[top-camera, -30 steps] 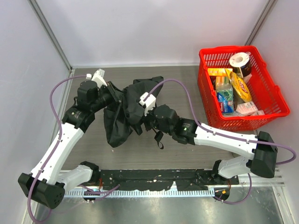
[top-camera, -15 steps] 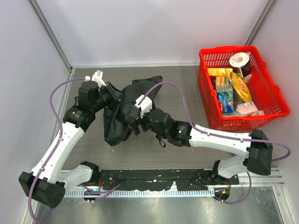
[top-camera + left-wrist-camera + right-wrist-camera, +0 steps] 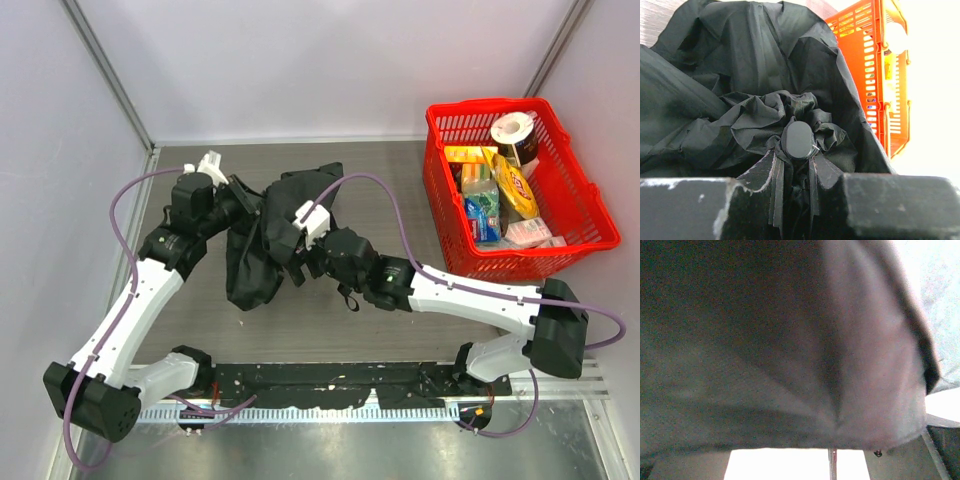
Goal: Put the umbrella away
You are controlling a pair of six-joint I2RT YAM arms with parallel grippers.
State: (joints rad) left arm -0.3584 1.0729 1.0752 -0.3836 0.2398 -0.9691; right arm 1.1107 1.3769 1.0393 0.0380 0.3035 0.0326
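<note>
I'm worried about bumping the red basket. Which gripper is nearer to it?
Right. The right gripper is pressed into the umbrella, well left of the red basket. The left gripper clamps the bunched end of the umbrella, even farther left.

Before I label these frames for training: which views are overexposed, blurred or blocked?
Top external: evenly lit and sharp, though the umbrella reads as a flat black mass. Left wrist: fabric folds sharp, but the right side is overexposed, washing out the red basket. Right wrist: fabric fills the frame, blurred, with a glaring patch below.
</note>
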